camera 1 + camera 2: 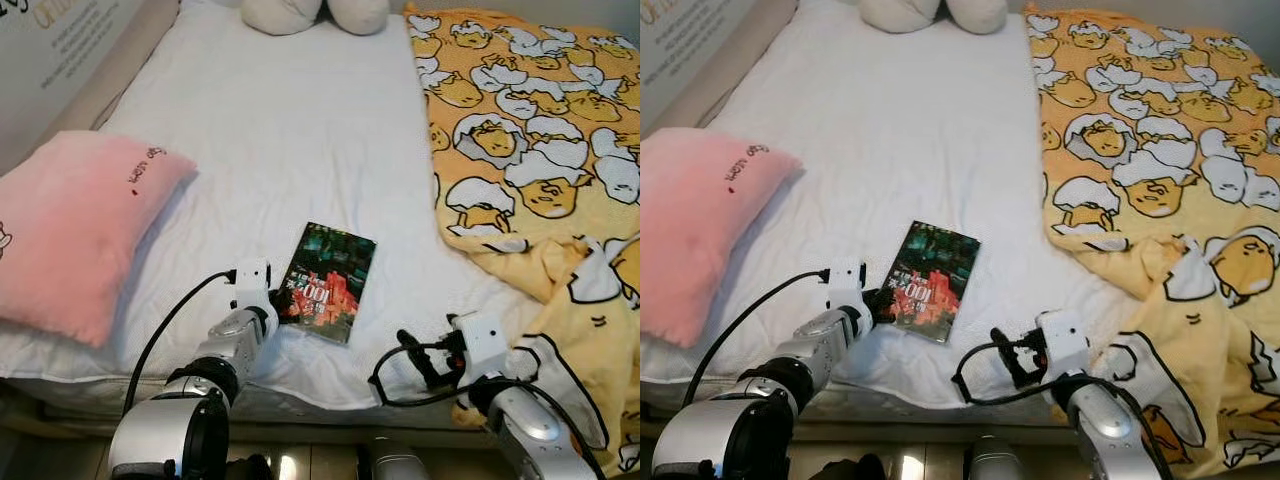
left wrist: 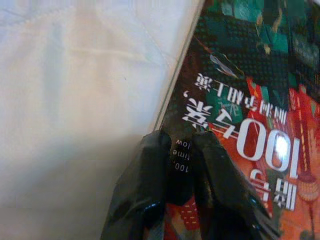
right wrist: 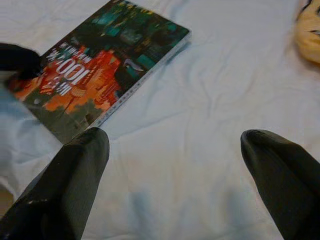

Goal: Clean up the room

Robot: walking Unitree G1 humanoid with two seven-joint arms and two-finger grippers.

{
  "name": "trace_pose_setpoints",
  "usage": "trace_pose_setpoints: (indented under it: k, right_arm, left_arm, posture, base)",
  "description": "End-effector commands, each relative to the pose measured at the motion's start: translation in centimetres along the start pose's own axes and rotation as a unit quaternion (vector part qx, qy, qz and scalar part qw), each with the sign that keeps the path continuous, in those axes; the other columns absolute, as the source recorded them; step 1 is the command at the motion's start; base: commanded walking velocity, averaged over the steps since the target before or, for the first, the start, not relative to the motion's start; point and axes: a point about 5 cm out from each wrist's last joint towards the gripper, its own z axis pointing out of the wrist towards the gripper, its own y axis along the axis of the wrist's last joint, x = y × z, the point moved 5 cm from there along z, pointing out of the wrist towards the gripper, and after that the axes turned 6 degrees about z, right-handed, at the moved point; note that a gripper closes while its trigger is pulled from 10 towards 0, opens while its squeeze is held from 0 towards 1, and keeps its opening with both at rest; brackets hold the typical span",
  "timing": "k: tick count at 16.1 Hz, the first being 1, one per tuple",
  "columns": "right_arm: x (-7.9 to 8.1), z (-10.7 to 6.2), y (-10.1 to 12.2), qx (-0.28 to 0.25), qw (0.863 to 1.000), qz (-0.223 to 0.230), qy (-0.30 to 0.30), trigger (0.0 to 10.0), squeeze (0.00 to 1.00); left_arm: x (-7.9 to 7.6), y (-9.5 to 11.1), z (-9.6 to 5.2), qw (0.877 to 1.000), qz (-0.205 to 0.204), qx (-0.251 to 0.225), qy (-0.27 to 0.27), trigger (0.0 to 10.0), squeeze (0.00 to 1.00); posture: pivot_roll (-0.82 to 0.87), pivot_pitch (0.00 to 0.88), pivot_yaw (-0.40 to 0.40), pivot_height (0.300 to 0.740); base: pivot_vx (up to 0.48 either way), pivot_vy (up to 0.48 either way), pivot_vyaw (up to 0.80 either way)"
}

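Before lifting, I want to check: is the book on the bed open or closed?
Closed. The book lies flat on the white sheet, front cover up, no pages spread.

A thin book [image 1: 330, 280] lies flat on the white bed [image 1: 290, 140], cover up. The glossy cover is dark green above and red-orange below, with a large white "100". It lies near the bed's front edge, slightly askew.

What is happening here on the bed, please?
The robot is tidying a bed. Its left hand has its fingers almost closed at the near left edge of a book lying flat on the white sheet. Its right hand is open, low over the sheet to the right of the book, holding nothing. A pink pillow lies on the left, a yellow blanket on the right.
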Motion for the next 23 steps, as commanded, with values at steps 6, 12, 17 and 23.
trace_pose_setpoints:
  k: [6,12,17,23]
  right_arm:
    - [0.8,-0.1,-0.3,0.011,1.000,0.002,0.023,10.0,0.00]
    - [1.7,1.1,-0.1,0.003,0.999,0.000,0.038,10.0,0.00]
    - [2.3,3.3,0.0,-0.005,0.999,0.020,0.026,10.0,0.00]
    - [4.2,8.8,0.1,-0.003,0.978,0.206,0.011,10.0,1.00]
  left_arm:
    - [2.5,7.7,-0.9,0.991,-0.017,-0.134,-0.022,0.0,0.00]
    - [3.1,9.7,-1.7,0.982,0.093,-0.166,-0.017,10.0,0.00]
    - [1.4,14.2,-5.4,0.917,0.222,-0.329,0.034,10.0,1.00]
    - [-4.2,12.9,-10.4,0.883,0.257,-0.393,0.022,10.0,1.00]
  posture:
    - [-0.32,0.054,-0.011,0.740]
    - [-0.26,0.050,-0.002,0.740]
    - [-0.22,0.056,0.021,0.740]
    - [-0.06,0.083,0.046,0.740]
  base:
    - [0.000,0.000,0.00]
    - [0.000,0.000,0.00]
    - [0.000,0.000,0.00]
    - [0.000,0.000,0.00]
